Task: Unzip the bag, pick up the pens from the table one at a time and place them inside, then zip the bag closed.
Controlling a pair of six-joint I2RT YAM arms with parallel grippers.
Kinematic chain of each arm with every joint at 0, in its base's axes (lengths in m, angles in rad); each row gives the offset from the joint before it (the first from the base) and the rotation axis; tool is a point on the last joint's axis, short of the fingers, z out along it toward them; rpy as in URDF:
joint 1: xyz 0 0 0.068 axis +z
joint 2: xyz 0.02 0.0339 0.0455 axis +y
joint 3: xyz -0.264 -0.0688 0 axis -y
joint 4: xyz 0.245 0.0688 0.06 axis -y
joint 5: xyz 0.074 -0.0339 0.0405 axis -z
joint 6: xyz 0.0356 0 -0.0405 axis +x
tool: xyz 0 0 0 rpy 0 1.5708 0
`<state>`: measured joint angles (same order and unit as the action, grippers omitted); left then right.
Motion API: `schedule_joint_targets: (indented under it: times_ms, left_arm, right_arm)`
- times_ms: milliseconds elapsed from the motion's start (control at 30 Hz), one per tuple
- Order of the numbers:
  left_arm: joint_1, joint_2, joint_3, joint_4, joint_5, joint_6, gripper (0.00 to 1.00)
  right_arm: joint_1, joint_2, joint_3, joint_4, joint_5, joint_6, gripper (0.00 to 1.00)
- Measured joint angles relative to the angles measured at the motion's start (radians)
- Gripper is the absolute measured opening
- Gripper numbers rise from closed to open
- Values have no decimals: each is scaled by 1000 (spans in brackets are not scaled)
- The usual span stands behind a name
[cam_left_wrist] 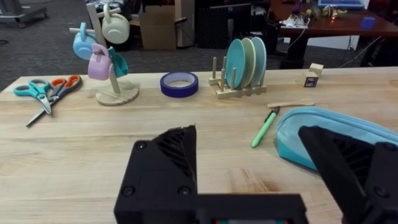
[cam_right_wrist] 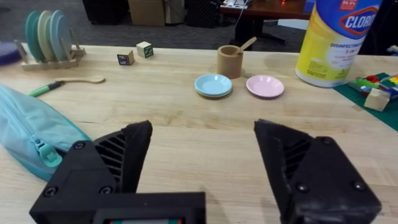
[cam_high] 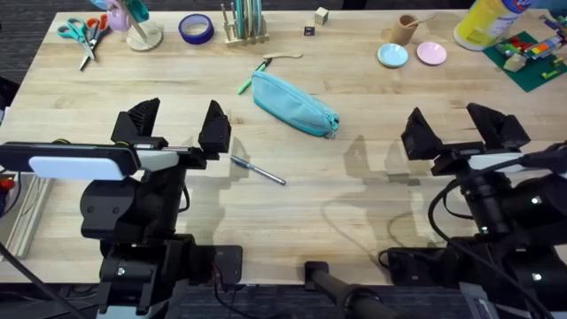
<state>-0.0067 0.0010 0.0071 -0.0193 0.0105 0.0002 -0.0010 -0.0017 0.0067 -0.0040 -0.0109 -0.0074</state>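
The teal bag point(cam_high: 292, 102) lies slanted in the middle of the table point(cam_high: 354, 204), its zipper pull point(cam_right_wrist: 43, 150) at the end nearer the right arm. A green pen point(cam_high: 251, 78) rests just beyond the bag's far left end. A silver pen with a blue end point(cam_high: 259, 170) lies in front of the bag, close to my left gripper point(cam_high: 177, 126). That gripper hovers open and empty, left of and nearer than the bag. My right gripper point(cam_high: 456, 130) is open and empty too, well to the bag's right. The left wrist view shows the bag point(cam_left_wrist: 297, 134) and green pen point(cam_left_wrist: 264, 127).
Along the far edge stand scissors point(cam_high: 81, 34), a mug tree point(cam_high: 137, 22), a blue tape roll point(cam_high: 196, 28) and a plate rack point(cam_high: 244, 22). A wooden spoon point(cam_high: 282, 57) lies near the green pen. A cup point(cam_high: 405, 29), two small dishes point(cam_high: 412, 54) and a wipes canister point(cam_high: 483, 22) sit far right.
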Motion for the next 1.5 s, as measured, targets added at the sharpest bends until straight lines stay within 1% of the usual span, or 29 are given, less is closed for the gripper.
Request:
schedule_joint_targets:
  times_ms: [500, 767, 900, 1000, 1067, 1133, 1267, 1500]
  left_arm:
    - [0, 0, 0, 0, 0, 0, 995]
    - [0, 0, 0, 4, -6, 16, 995]
    - [0, 0, 2, -52, -6, 19, 992]
    - [0, 27, 29, -97, -6, 31, 992]
    - [0, 74, 69, -111, -6, 58, 991]
    - [0, 141, 128, -112, -6, 93, 991]
    - [0, 303, 267, -111, 11, 150, 991]
    - [0, 664, 519, -108, 158, 276, 991]
  right_arm:
    - [0, 0, 0, 0, 0, 0, 998]
    - [0, 0, 0, 2, 4, 0, 997]
    - [0, 2, 3, -6, 13, 0, 997]
    - [0, 18, 34, -72, 26, -17, 996]
    - [0, 48, 80, -145, 41, -31, 997]
    - [0, 87, 132, -183, 54, -42, 997]
    - [0, 199, 252, -192, 68, -53, 997]
    - [0, 469, 467, -193, 61, -57, 996]
